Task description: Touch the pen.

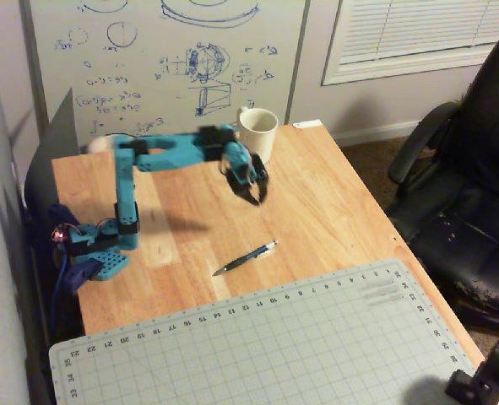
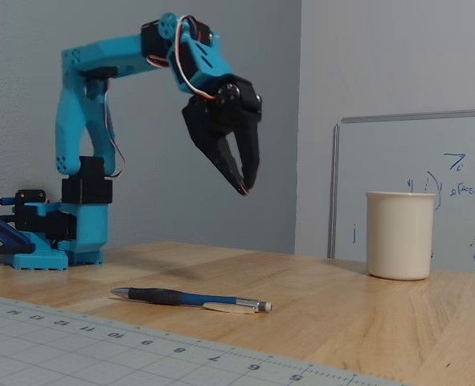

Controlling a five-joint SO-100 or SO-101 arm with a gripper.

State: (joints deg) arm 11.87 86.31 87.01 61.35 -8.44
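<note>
Wooden counter (image 1: 333, 202) carries the pen (image 1: 245, 258), a slim dark blue stick with a silvery end, lying flat near the grey cutting mat (image 1: 274, 346). Black end effector (image 2: 243, 186) hangs high above, its pointed fingers slightly spread and empty. The approach step is in hand; next it must descend to the pen.
</note>
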